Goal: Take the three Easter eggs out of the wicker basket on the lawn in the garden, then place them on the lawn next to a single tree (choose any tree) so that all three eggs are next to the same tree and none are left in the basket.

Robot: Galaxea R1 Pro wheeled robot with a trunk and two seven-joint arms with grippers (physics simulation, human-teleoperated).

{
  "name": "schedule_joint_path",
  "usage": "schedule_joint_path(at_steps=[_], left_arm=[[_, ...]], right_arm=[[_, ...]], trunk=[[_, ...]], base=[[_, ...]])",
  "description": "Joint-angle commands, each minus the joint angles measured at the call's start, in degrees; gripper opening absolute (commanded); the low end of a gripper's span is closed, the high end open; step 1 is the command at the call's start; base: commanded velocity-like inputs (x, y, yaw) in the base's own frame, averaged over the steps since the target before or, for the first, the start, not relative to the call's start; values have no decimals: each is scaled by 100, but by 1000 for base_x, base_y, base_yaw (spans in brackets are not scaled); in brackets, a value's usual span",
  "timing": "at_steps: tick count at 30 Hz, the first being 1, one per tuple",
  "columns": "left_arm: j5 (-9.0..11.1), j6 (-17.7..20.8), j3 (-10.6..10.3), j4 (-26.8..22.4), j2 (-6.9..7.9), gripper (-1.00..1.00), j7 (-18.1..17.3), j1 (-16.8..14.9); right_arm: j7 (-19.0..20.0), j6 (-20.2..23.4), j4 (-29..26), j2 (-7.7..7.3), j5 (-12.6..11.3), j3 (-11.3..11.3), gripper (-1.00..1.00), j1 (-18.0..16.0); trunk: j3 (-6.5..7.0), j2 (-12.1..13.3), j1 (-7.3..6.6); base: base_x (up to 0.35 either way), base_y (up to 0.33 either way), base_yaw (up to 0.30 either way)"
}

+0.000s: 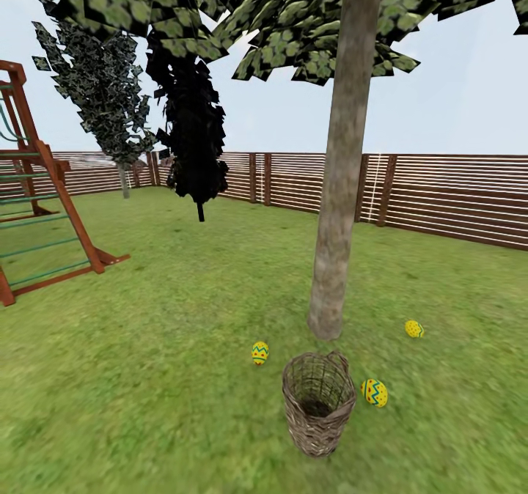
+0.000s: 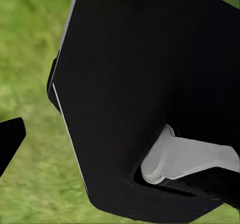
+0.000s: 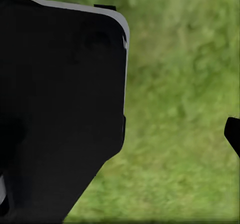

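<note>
In the head view the wicker basket (image 1: 317,415) stands upright on the lawn (image 1: 169,318), just in front of the tree (image 1: 341,186) with the thick pale trunk. Its inside looks dark and empty. Three Easter eggs lie on the grass around that trunk: one (image 1: 259,352) to the basket's left, one (image 1: 374,392) touching close by its right side, one (image 1: 414,328) farther right. A black fingertip (image 2: 7,143) of my left gripper shows at the picture's edge over grass, and a fingertip (image 3: 233,134) of my right gripper likewise. Both hold nothing.
A wooden playhouse frame (image 1: 51,215) stands at the left. A thin-trunked black-leaved tree (image 1: 194,142) and a grey-leaved tree (image 1: 110,91) stand farther back. The brown slatted fence (image 1: 440,197) closes the lawn behind. My grippers' near black fingers block much of both wrist views.
</note>
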Motion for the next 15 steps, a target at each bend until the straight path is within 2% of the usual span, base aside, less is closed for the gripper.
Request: schedule_joint_path(at_steps=[1, 3, 9, 15], left_arm=[[35, -81, 34, 1, -1, 100, -27, 52], [33, -200, 34, 1, -5, 100, -53, 138], [32, -242, 33, 1, -19, 100, -124, 173], [32, -235, 34, 1, -20, 100, -129, 181]], right_arm=[[3, -41, 25, 7, -58, 48, 100, 3], [4, -61, 28, 20, -63, 49, 100, 62], [5, -226, 25, 65, -67, 48, 100, 227], [5, -306, 12, 37, -67, 47, 100, 251]], trunk=[[12, 35, -21], [48, 116, -65], [155, 356, -197], [263, 597, -329]], base=[[0, 0, 0], [0, 0, 0], [0, 0, 0], [0, 0, 0]])
